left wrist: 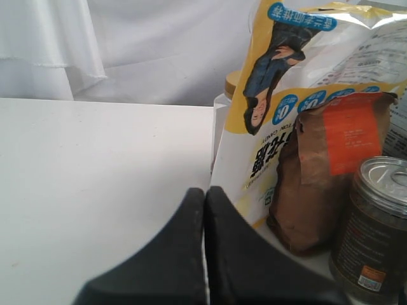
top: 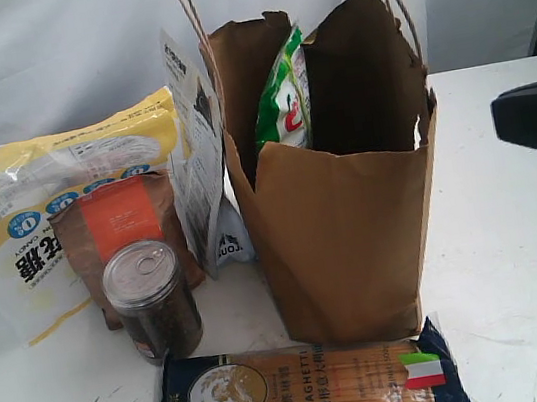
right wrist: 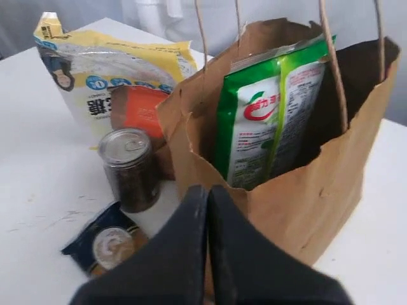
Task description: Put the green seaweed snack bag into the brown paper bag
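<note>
- White table (top: 519, 254) carries all the things and is the widest surface in view.
- Brown paper bag (top: 345, 240) stands upright near the middle, with its mouth open and its string handles going up.
- Yellow-and-white snack bag (top: 53, 183) leans to the left of it, outside, and is not part of the job.
- Green seaweed snack bag (top: 283, 98) is inside the paper bag, standing against the left inner wall. Its upper part shows above the low front rim. I judge the main step is done.
- Dark blue spaghetti packet (top: 307, 392) lies flat in front of the paper bag.
- Small brown pouch (top: 120, 223) and a can (top: 152, 299) stand at the left.
- Left tool (left wrist: 205, 197) has its fingers pressed together and pinches nothing. It is beside the yellow-and-white bag.
- Right tool (right wrist: 208, 194) is also pressed together and empty, apart from the paper bag.
- With both tools empty, I think almost nothing is left, perhaps only to take the 2 arms away.
</note>
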`<act>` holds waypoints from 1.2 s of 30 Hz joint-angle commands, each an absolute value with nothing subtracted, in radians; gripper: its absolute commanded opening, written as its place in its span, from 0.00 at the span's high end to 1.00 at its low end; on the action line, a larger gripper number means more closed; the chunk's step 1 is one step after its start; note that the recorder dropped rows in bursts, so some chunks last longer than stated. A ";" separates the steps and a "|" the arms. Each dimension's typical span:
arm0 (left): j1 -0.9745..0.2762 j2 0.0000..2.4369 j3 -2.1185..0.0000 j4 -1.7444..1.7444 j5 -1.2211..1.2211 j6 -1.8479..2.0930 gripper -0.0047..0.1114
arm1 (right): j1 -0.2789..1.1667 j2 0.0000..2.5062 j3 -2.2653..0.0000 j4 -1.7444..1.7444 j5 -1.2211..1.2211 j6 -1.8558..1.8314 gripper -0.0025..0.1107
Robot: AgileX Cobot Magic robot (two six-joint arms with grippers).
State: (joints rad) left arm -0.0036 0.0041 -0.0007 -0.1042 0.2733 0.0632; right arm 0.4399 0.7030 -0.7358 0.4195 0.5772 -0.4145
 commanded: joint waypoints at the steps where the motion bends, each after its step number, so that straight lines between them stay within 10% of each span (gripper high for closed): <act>1: -0.003 0.000 0.000 -0.116 0.263 0.060 0.96 | 0.351 0.626 -0.705 0.297 0.504 -0.336 0.98; 11: -0.003 0.000 0.000 -0.116 0.263 0.060 0.96 | -0.057 0.307 -0.450 0.292 0.438 -0.235 0.98; 36: -0.003 0.000 0.000 -0.116 0.263 0.060 0.96 | -0.074 0.000 -0.033 0.012 0.397 0.129 0.98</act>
State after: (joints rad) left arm -0.0036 0.0041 -0.0007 -0.1042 0.2733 0.0632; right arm -0.0689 0.0096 -0.0575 0.0253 0.4162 0.1233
